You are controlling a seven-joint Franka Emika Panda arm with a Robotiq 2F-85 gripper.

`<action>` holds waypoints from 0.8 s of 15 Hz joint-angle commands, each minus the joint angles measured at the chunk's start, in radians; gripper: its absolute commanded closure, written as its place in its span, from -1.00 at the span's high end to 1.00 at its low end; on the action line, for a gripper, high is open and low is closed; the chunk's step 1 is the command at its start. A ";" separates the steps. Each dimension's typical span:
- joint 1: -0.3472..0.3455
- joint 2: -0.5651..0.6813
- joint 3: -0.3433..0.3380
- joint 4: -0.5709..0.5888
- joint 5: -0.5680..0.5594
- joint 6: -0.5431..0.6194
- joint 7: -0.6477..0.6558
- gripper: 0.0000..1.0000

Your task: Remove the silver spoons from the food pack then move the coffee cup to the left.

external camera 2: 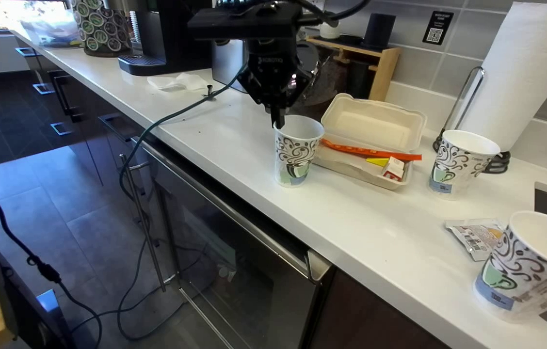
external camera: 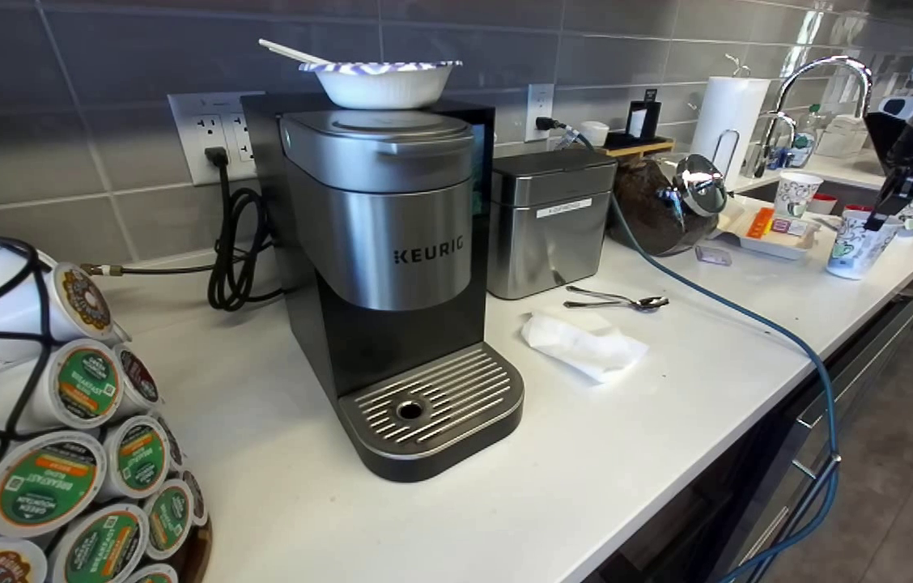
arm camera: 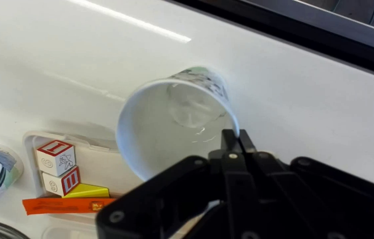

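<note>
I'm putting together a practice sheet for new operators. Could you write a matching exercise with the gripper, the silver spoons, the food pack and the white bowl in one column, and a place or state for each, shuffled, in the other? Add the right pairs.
Column one
1. gripper
2. silver spoons
3. food pack
4. white bowl

Column two
A. on the counter, near a white napkin
B. on top of the coffee machine
C. shut on the rim of the coffee cup
D. open, with an orange strip lying across it

Right pairs: 1-C, 2-A, 3-D, 4-B
</note>
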 commanded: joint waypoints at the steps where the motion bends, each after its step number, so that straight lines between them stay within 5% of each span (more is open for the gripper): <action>1: 0.014 -0.040 0.009 0.001 -0.050 -0.079 0.017 -0.99; 7: 0.109 -0.161 0.037 -0.049 -0.224 -0.099 0.021 -0.99; 12: 0.230 -0.275 0.129 -0.083 -0.303 -0.127 -0.027 -0.99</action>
